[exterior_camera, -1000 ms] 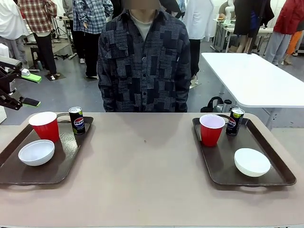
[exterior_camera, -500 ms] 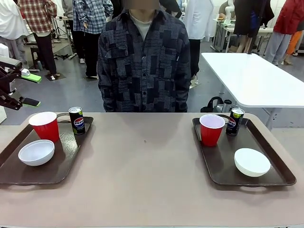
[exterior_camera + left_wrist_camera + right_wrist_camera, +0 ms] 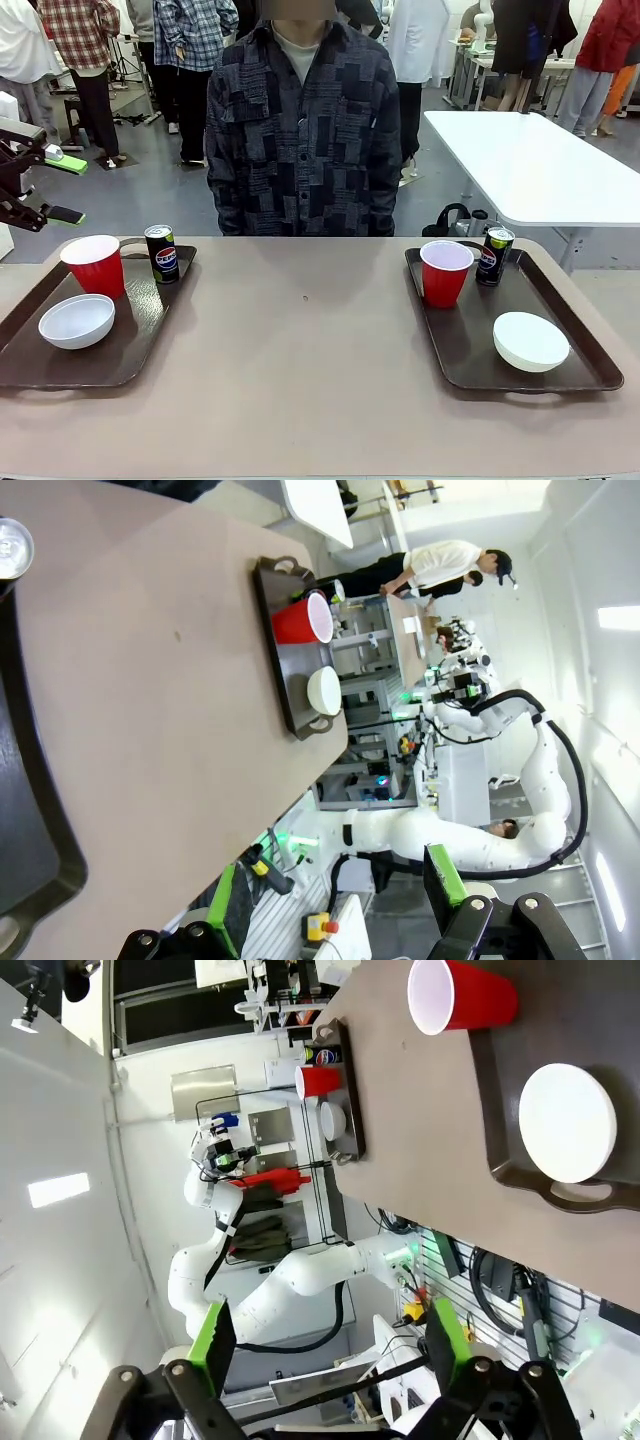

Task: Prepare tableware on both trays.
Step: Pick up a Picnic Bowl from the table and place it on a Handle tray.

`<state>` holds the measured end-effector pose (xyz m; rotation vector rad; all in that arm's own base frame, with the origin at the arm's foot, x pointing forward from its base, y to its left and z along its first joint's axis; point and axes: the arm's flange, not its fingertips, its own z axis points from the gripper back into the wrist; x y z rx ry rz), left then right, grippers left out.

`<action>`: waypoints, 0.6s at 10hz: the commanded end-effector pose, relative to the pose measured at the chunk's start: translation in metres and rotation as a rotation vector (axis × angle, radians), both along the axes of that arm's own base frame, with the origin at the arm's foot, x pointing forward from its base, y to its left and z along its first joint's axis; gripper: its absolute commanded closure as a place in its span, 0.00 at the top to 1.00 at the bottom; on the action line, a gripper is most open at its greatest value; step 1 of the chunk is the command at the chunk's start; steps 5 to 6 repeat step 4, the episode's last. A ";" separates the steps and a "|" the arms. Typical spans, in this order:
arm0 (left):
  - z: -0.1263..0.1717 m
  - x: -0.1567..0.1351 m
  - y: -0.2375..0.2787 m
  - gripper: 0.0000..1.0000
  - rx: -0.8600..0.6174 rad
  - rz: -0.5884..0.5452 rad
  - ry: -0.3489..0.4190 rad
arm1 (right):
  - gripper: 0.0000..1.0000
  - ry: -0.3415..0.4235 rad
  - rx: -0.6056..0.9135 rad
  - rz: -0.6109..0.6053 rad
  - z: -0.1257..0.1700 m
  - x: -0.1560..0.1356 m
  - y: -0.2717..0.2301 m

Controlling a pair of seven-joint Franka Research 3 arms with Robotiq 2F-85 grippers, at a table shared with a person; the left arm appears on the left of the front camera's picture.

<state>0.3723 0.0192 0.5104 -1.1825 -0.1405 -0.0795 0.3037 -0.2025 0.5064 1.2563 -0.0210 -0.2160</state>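
Note:
Two dark brown trays lie on the tan table. The left tray (image 3: 130,340) carries a red cup (image 3: 92,265), a white bowl (image 3: 76,320) and a dark soda can (image 3: 161,253). The right tray (image 3: 470,350) holds another red cup (image 3: 445,272), a can (image 3: 494,256) and a bowl (image 3: 530,341). My left gripper (image 3: 66,187) hangs open and holding nothing above the table's far left edge, clear of the left tray (image 3: 30,810). In the right wrist view my right gripper (image 3: 330,1350) stands open, high above the right tray (image 3: 590,1020), its cup (image 3: 460,995) and its bowl (image 3: 567,1123).
A person in a dark patterned shirt (image 3: 300,130) stands at the table's far edge, hands out of sight. The bare tabletop (image 3: 300,340) stretches between the trays. A white table (image 3: 540,170) stands behind on the right.

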 end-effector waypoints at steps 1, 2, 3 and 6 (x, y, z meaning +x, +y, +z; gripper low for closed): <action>0.001 -0.001 0.001 0.92 -0.003 -0.002 -0.002 | 1.00 0.005 0.017 0.019 0.002 0.005 -0.008; 0.001 -0.001 0.001 0.92 -0.003 -0.002 -0.002 | 1.00 0.005 0.017 0.019 0.002 0.005 -0.008; 0.001 -0.001 0.001 0.92 -0.003 -0.002 -0.002 | 1.00 0.005 0.017 0.019 0.002 0.005 -0.008; 0.001 -0.001 0.001 0.92 -0.003 -0.002 -0.002 | 1.00 0.005 0.017 0.019 0.002 0.005 -0.008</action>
